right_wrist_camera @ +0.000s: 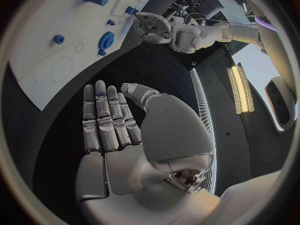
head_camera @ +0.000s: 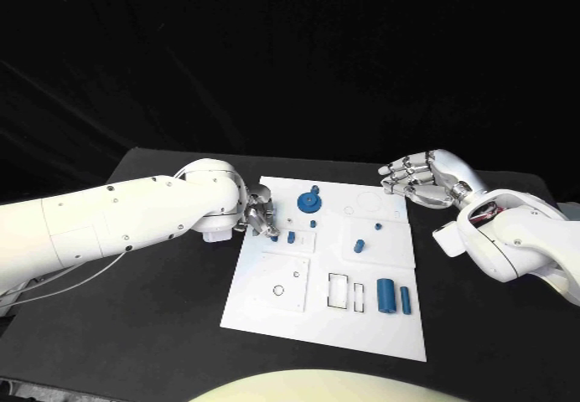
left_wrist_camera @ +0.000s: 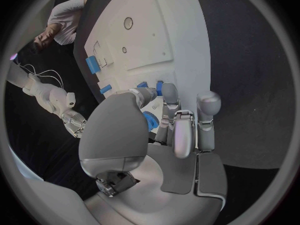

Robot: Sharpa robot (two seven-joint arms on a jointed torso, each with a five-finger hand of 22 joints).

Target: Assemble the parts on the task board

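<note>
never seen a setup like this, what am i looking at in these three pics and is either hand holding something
It is a robot with two white arms, each ending in a silver hand. One picture looks down from its head; the two round ones come from cameras at its wrists. On the black table lies a white board with small blue parts: a gear, two cylinders lying near its right edge, some small pegs. The left hand is down at the board's left edge, its fingers around a small blue part; whether they truly grip it is unclear. The right hand hovers open beside the board, holding nothing.
</note>
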